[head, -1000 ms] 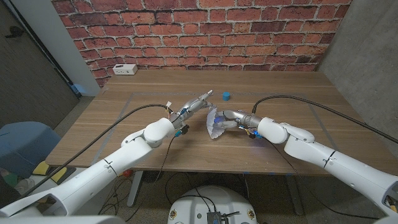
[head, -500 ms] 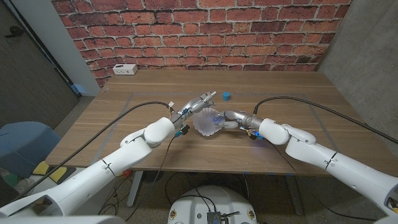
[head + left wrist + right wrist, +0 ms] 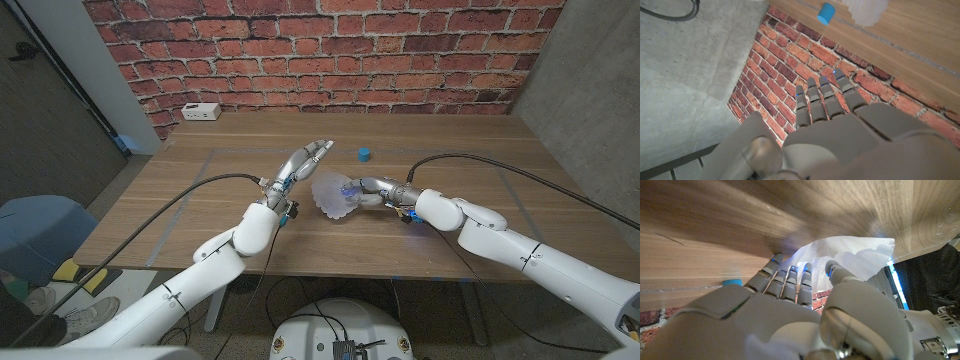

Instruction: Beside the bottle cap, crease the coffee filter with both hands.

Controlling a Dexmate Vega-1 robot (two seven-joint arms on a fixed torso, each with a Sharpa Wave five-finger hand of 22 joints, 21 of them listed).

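both arms have smooth white rounded shells, with thicker white joints near the wrists. a black cable runs along each arm and goes into the wrist. the left hand (image 3: 303,163) and the right hand (image 3: 366,191) are metallic grey, with segmented fingers (image 3: 812,97) that carry small blue lights near the tips. a small blue light also glows under the right wrist. the back of each hand is a smooth grey plate.
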